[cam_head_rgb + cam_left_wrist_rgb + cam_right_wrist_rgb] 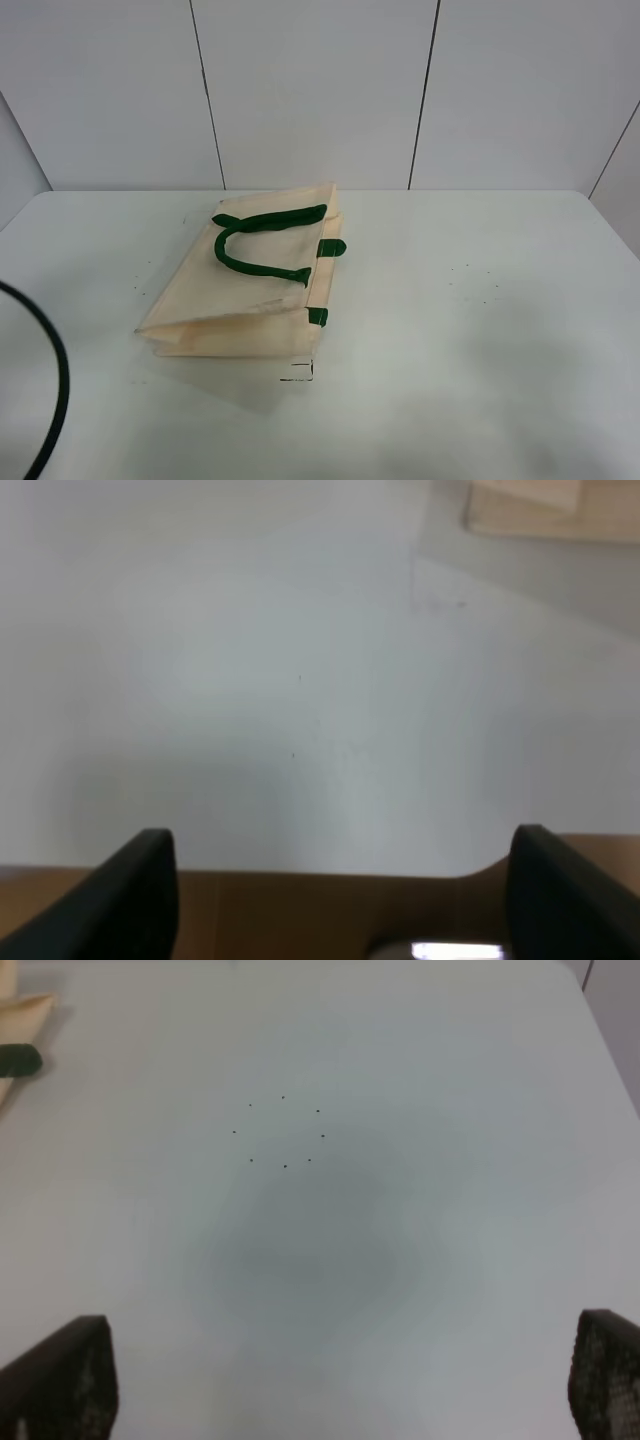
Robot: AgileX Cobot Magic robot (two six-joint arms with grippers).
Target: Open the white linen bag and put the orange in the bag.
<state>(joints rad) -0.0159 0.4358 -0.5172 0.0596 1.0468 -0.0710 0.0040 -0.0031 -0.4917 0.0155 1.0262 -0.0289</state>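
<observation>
The white linen bag lies flat on the smooth white bench, a little left of the middle. It is a soft cream cloth rectangle, folded shut, with a curved dark green strap handle on top and small green tabs along its right edge. The orange is not in any view. The left gripper has its dark jaws spread wide over bare bench – the right gripper too, holding nothing. A thin black cable curves at the left edge.

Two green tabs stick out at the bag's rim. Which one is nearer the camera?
The lower green tab on the white linen bag, by its folded front corner; the other tab sits farther back, beside the handles.
</observation>
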